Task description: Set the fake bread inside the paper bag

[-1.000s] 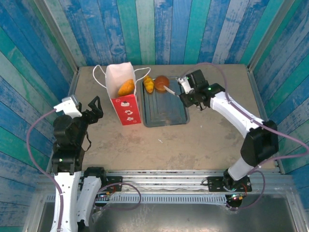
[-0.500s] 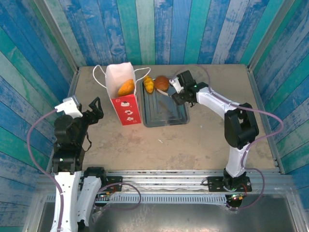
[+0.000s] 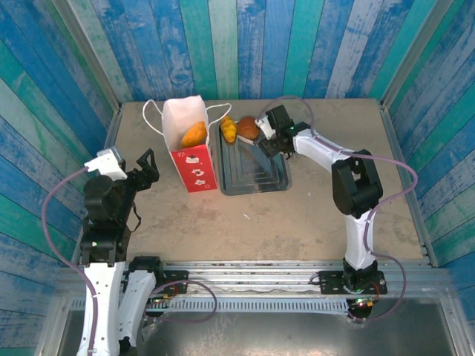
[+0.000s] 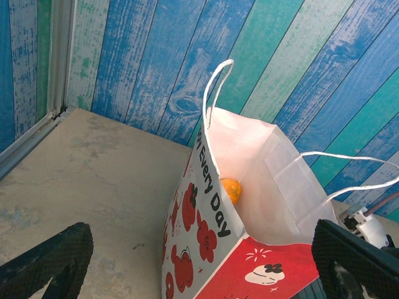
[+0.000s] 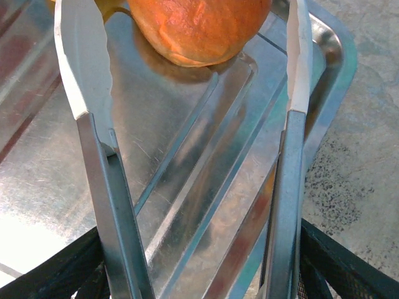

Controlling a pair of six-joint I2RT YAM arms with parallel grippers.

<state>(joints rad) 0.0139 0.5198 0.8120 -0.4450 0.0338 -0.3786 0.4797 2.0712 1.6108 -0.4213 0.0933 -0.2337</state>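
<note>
I am at the picking step. My right gripper, in the upper middle of the top view, grips a pair of tongs. The tongs stand wide open with their two white tips on either side of the bun, not touching it as far as I can see. The bun sits at the far end of the tray, at the top of the wrist frame, and a croissant lies just beside it on the left. One piece of bread is already inside the bag, which stands upright just left of the tray with its mouth open. My left gripper hangs at the left of the top view, near the bag but apart from it, its fingers spread wide and holding nothing. I judge the task partly done. The next move, I think, calls for pushing the tongs a little forward until the tips pass the widest part of the bun. Then I should squeeze gently, because the round shape could slip out.
</note>
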